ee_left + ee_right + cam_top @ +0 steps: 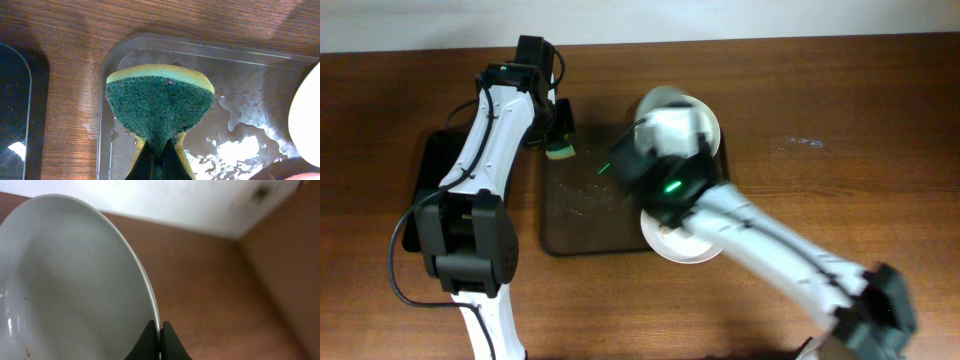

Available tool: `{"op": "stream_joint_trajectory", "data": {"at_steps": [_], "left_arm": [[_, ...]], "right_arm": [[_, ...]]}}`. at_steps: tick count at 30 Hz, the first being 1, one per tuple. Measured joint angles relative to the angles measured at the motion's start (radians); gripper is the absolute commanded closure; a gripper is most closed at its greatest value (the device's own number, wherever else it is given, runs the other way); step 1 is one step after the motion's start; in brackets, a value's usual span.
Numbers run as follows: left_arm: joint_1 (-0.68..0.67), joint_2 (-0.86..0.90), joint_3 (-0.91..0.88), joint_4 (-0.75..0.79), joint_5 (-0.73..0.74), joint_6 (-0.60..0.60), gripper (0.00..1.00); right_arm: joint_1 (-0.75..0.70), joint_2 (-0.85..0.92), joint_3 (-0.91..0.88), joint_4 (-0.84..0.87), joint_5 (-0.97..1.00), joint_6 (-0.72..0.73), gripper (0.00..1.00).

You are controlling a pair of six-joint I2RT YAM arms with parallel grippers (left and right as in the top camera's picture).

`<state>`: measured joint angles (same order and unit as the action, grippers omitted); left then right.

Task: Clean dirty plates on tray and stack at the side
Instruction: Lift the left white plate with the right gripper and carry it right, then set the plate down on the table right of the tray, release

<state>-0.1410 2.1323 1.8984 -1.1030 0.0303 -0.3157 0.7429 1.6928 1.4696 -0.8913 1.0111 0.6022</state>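
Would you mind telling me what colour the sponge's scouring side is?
The sponge face is dark green, backed by yellow; clearest in the left wrist view.

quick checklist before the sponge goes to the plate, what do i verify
1. Left gripper shut on the sponge: ok.
2. Right gripper clamped on the rim of the lifted plate: ok.
3. Sponge in contact with the lifted plate: not ok, the overhead view shows a gap between them.
4. Lifted plate clean: not ok, small brown specks show near its lower left edge.
5. Water on the brown tray under the sponge: ok, puddles visible.
6. Second plate at the tray's near edge, clean or dirty: cannot tell, the right arm covers part of it.
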Motion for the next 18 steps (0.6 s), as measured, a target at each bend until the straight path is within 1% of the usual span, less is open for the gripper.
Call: {"op": "stream_joint_trajectory", "data": {"at_steps": [3, 5, 7, 9, 12, 15, 18], "left_arm": [[0.000, 0.000, 0.000, 0.000, 0.000, 0.000, 0.99], [0.000, 0.000, 0.000, 0.003, 0.000, 0.000, 0.99], [0.000, 0.000, 0.000, 0.008, 0.000, 0.000, 0.99], [0.000, 0.000, 0.000, 0.010, 0.000, 0.000, 0.99], [0.000, 0.000, 0.000, 0.018, 0.000, 0.000, 0.99], [0.000, 0.000, 0.000, 0.027, 0.000, 0.000, 0.99], [0.000, 0.000, 0.000, 0.031, 0.000, 0.000, 0.99]], "right_arm": [[-0.229, -0.098, 0.000, -0.039, -0.198, 0.021, 0.96], [-0.390, -0.128, 0.001, -0.060, -0.316, 0.019, 0.96], [-0.558, -0.124, -0.001, -0.071, -0.465, -0.001, 0.96], [-0.697, -0.109, -0.014, -0.056, -0.568, -0.018, 0.96], [-0.892, -0.071, -0.090, 0.025, -0.715, -0.055, 0.96], [-0.983, -0.033, -0.193, 0.138, -0.779, -0.077, 0.96], [-1.010, -0.006, -0.293, 0.237, -0.812, -0.090, 0.96]]}}
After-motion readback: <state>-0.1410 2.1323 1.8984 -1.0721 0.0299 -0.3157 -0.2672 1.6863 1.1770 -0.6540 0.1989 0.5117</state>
